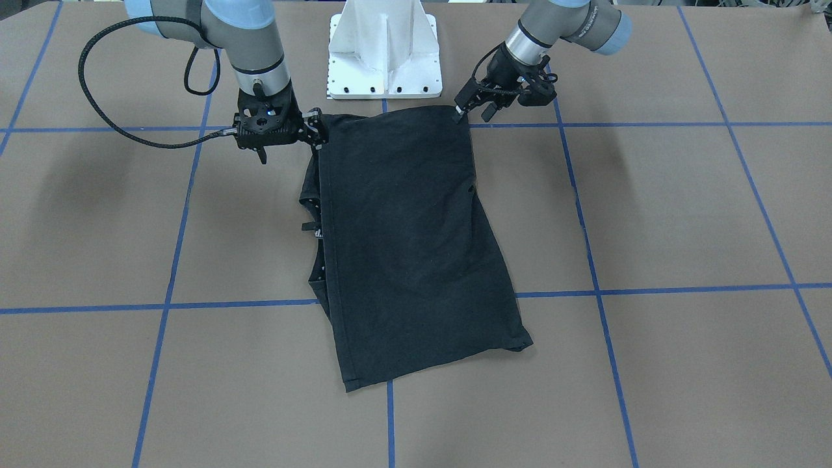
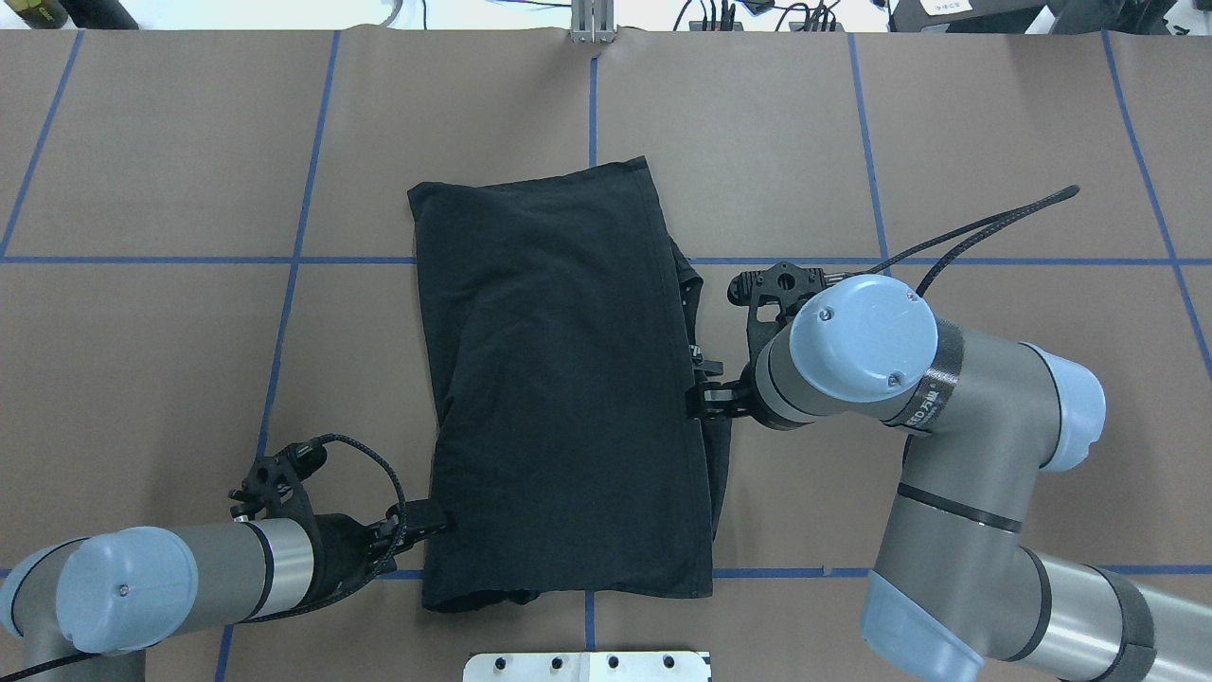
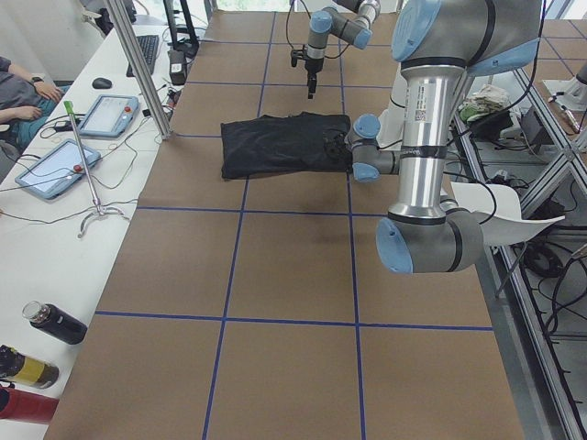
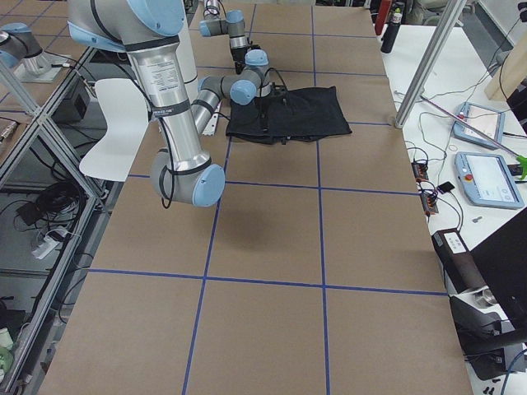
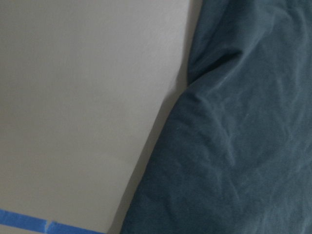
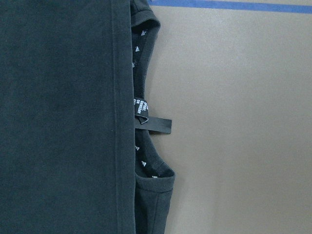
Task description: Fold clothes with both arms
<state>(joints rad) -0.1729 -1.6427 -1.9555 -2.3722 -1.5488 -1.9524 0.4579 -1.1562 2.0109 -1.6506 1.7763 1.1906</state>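
The jaws, which are parted wide, are at opposite edges of the half-folded black T-shirt lying on the desk just beyond the pedestal base, the left arm's nearer it, so we fear an uneven lift could skew the fold.

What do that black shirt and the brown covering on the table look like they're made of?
Black T-shirt: a soft, matte knit, probably cotton. It creases loosely and has stitched hems and a sewn neck label.
Table covering: likely matte brown paper or thin card. It lies flat, looks uniform and shows no glare.
Blue lines: these look like adhesive tape, as thin strips with a visible join.
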